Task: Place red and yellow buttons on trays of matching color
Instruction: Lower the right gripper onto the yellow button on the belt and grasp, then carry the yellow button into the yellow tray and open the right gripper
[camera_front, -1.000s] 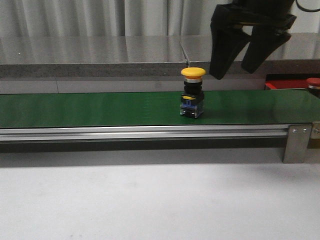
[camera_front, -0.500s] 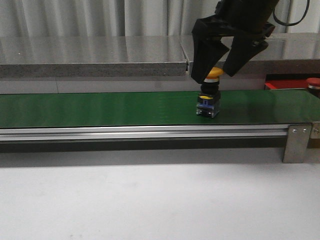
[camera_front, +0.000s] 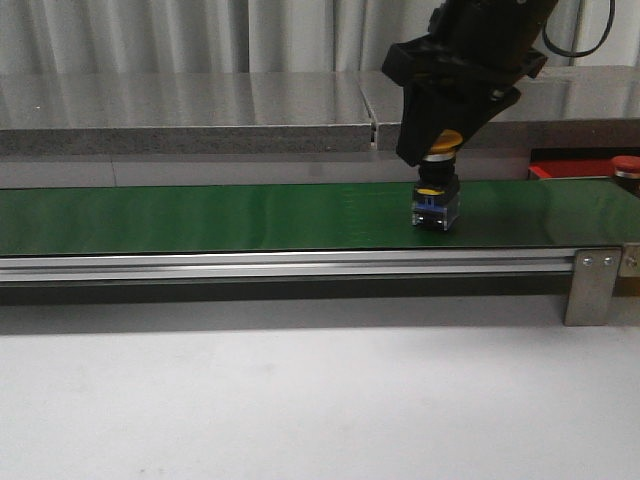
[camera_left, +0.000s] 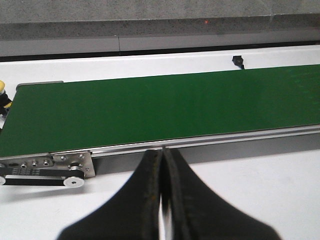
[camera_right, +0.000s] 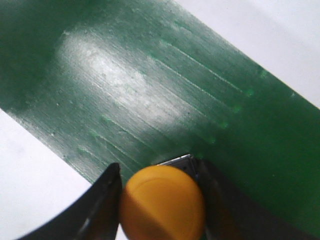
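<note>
The right gripper (camera_front: 442, 148) is clamped on the yellow button (camera_front: 437, 192), fingers (camera_right: 102, 202) pressing its cap from both sides; the button stands upright on the green belt (camera_front: 200, 216), right of centre; at three o'clock a red tray (camera_front: 575, 168) holds a red button (camera_front: 627, 165); the left gripper (camera_left: 161, 197) is pressed together, holding nothing, near the belt's edge.

A long glossy green belt (camera_front: 200, 218) runs in a metal frame (camera_front: 280, 265).

The black right gripper (camera_front: 447, 128) covered part of the button's yellow cap (camera_front: 446, 139). At three o'clock, the flat red plastic tray (camera_front: 570, 168) and a red-capped button (camera_front: 627, 164) were cropped.
</note>
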